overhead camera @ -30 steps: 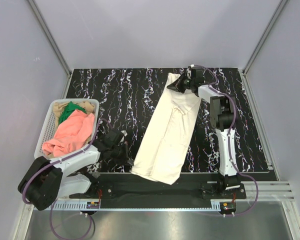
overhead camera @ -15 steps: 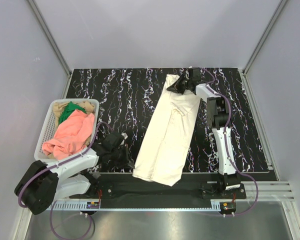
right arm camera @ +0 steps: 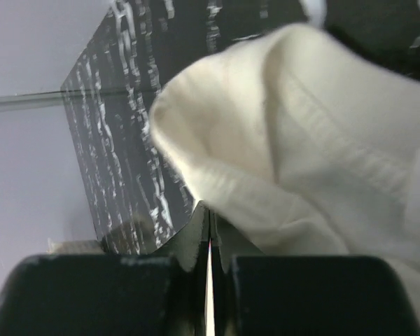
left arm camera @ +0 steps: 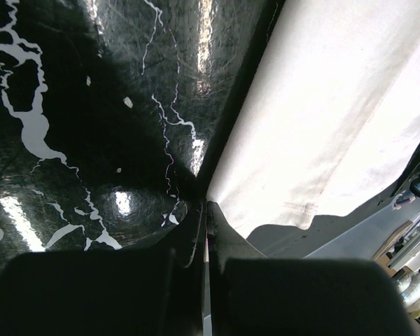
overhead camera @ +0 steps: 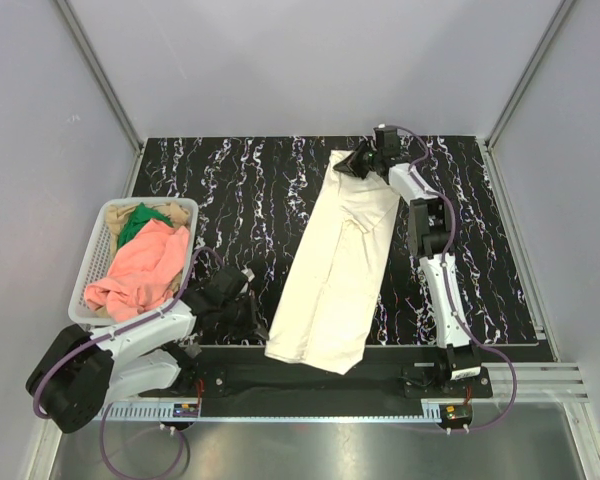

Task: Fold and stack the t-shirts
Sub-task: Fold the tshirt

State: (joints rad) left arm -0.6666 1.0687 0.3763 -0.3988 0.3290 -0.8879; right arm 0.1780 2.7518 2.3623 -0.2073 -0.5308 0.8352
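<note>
A large cream-white t-shirt (overhead camera: pixel 335 265) lies folded into a long strip on the black marbled table (overhead camera: pixel 240 190). My right gripper (overhead camera: pixel 352 165) is at its far end, shut on a bunched fold of the cloth (right arm camera: pixel 301 126), its fingertips (right arm camera: pixel 210 210) pressed together. My left gripper (overhead camera: pixel 258 325) is at the strip's near left corner, shut with its tips (left arm camera: pixel 206 206) right on the edge of the cream t-shirt (left arm camera: pixel 336 105) beside the hem. Salmon-pink (overhead camera: pixel 140 265), green (overhead camera: pixel 135 222) and tan (overhead camera: pixel 177 212) t-shirts are heaped in the basket.
The white mesh basket (overhead camera: pixel 92 255) stands at the table's left edge, just beyond my left arm. The near hem of the cream t-shirt hangs slightly past the table's front edge (overhead camera: pixel 380 345). Grey walls close in the back and both sides.
My left gripper stayed by the shirt's near left corner. The right gripper drew the far end slightly farther back, and the arm stretched out.
</note>
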